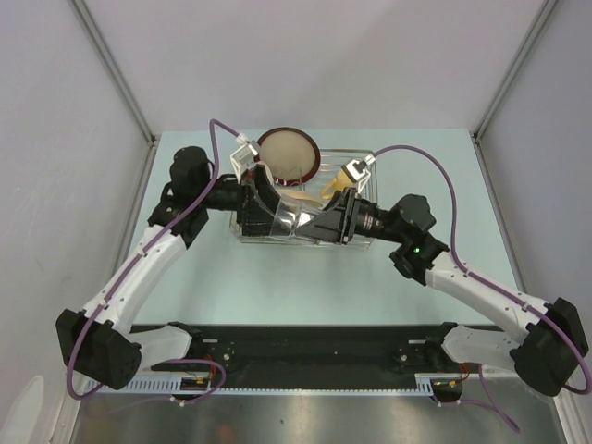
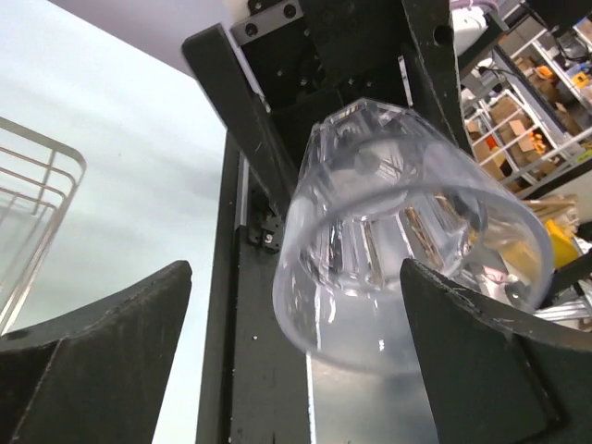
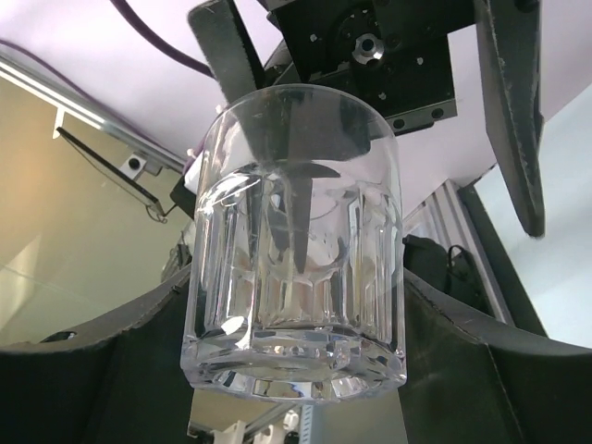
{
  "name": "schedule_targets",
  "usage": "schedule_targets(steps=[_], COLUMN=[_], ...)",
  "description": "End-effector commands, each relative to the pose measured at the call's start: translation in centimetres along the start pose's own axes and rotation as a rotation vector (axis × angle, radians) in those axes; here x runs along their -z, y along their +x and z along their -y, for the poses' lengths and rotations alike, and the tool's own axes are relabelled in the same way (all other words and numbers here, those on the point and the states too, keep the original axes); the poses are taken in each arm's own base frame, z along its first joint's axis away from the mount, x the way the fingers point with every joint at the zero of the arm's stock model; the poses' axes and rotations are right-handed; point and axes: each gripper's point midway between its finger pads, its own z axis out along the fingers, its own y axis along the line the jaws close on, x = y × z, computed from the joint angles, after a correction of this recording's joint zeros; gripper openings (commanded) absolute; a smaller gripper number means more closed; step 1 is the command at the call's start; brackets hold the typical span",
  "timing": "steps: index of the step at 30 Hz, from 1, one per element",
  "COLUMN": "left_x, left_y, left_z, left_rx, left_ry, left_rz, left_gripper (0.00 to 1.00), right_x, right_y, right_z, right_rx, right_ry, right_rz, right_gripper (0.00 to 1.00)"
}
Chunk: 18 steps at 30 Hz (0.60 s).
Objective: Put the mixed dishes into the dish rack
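Observation:
A small clear glass hangs in the air over the dish rack, between my two grippers. My right gripper is shut on the glass, with both pads pressed on its lower sides. My left gripper stands open around the same glass, and its left finger is well clear of it. From above, the left gripper and the right gripper face each other. A dark-red-rimmed beige plate stands in the rack's far part.
Below the arms, a cream and yellowish dish lies in the rack, mostly hidden. The rack's wire rim shows at the left of the left wrist view. A black rail runs along the near table edge.

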Motion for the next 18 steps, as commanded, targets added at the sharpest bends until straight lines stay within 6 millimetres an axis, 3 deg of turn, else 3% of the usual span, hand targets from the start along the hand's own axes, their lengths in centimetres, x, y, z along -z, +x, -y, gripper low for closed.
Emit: schedule_targets(steps=[1,4,7,8,10,11,13,14,16,17,18], left_x=[1.0,1.8,3.6,4.3,6.7,7.5,10.2,10.9,12.7,13.2,13.8], left_y=[-1.5,-2.8,-4.3,-4.9,-6.2,-6.3,-6.9,-6.8,-7.0,-7.2,-7.0], left_z=[1.8,1.7,3.1,2.9,2.5,2.7,1.8,1.8,1.4,0.9,0.5], left_rx=[-0.092,-0.104,-0.138,-0.132,-0.122,-0.128,-0.144,-0.154,-0.164,-0.170,-0.168], left_ry=[-0.007,-0.034,-0.001,-0.016,-0.072,-0.076,-0.157,-0.162,-0.225,-0.268,-0.316], left_rz=[0.003,0.013,0.010,0.021,0.065,0.074,0.127,0.133,0.170,0.191,0.214], left_gripper=[1.00,1.00,1.00,1.00,1.00,1.00,1.00,1.00,1.00,1.00,1.00], right_x=[1.0,1.6,3.1,4.4,5.7,7.3,9.0,10.9,12.3,14.1,14.7], right_y=[-3.0,-3.0,-3.5,-3.5,-4.2,-3.7,-5.9,-5.6,-7.6,-7.3,-7.5], right_z=[-3.5,-3.1,-0.2,2.0,2.9,4.9,5.2,7.8,8.3,9.9,11.4], right_rx=[0.113,0.091,0.032,-0.030,0.012,-0.038,0.016,0.013,0.044,0.036,0.018], right_ry=[-0.031,0.002,0.161,0.263,0.343,0.471,0.588,0.738,0.852,0.981,1.050], right_rz=[0.087,0.072,0.069,0.062,0.056,0.045,0.082,0.061,0.089,0.071,0.052], right_gripper=[0.00,0.00,0.00,0.00,0.00,0.00,0.00,0.00,0.00,0.00,0.00])
